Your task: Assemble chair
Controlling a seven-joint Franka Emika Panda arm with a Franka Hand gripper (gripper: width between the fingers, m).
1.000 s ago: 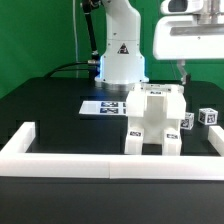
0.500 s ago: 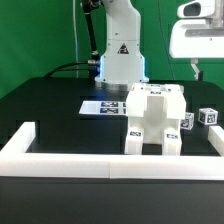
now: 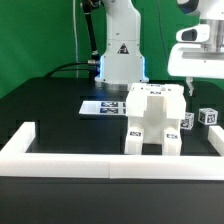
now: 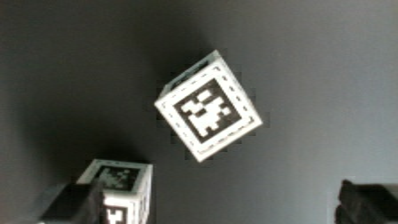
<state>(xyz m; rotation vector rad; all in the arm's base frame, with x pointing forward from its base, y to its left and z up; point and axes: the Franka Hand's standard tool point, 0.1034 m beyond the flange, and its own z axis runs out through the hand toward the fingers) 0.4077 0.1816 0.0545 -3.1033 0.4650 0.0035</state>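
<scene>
We found the chair [image 3: 155, 120] largely built: a blocky white assembly stood upright by the white wall [image 3: 60, 158] along one bench [image 3: 50, 110] edge. A small tagged block [image 3: 207, 117] lay loose near the edge at the exterior view's right, so we judged joining remained. The pincer [image 3: 188, 88] hung over that side; it was apart

Black-and-white square tags [image 3: 136, 131] are being carried by the white blocky plastic chair [image 3: 150, 112] and small white loose block [image 3: 208, 117]; matte black tabletop [image 3: 50, 100], green backdrop [image 3: 35, 30] are being shown.
</scene>
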